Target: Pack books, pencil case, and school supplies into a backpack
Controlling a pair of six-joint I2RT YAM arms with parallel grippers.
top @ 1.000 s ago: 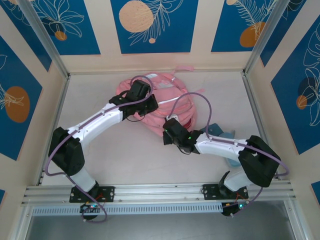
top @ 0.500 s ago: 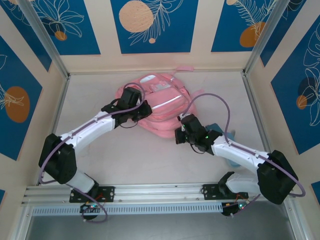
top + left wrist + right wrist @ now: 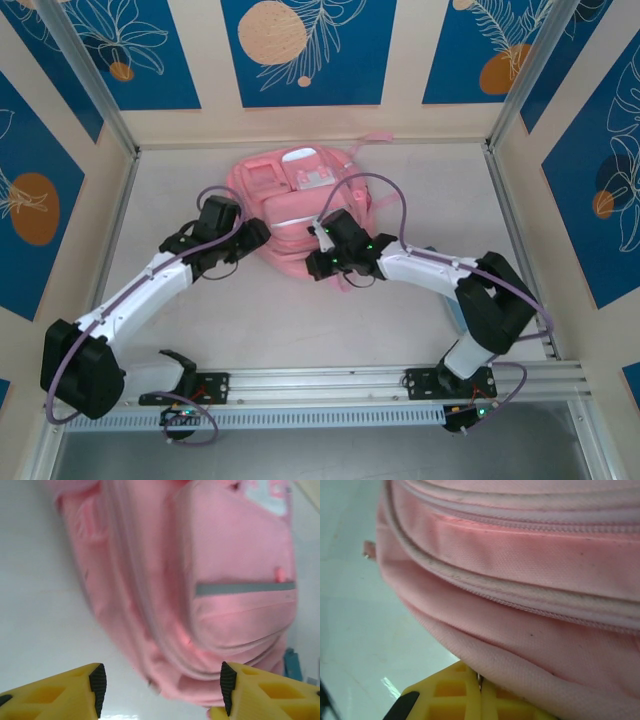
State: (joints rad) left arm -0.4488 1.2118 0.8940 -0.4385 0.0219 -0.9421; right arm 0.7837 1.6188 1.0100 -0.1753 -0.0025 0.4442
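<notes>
At the near edge, the aluminium rail carried both arm bases. Compared with a second earlier, the left arm had been drawn back and down toward the near left, so that the left fingers, formerly over the top of the backpack, were found just beside its left edge. In the left wrist view they were seen spread wide, with nothing between them. The right fingers had been carried leftward to the backpack's near edge. In the right wrist view their yellow ribbed blocks were pressed together right under the hem, and it could not be told whether cloth was caught between them.

The backpack lay flat on the glossy white worktop, toward the far middle. With the left arm withdrawn, its front pocket and white patches had been uncovered. Its pink cloth was finely woven and crossed by pale piped zip seams, with a grey strip on the pocket. A blue thing was glimpsed beyond its right side, too little of it for naming. A purple cable was looped over the bag. Farthest off, blue wall panels with orange discs were seen.
</notes>
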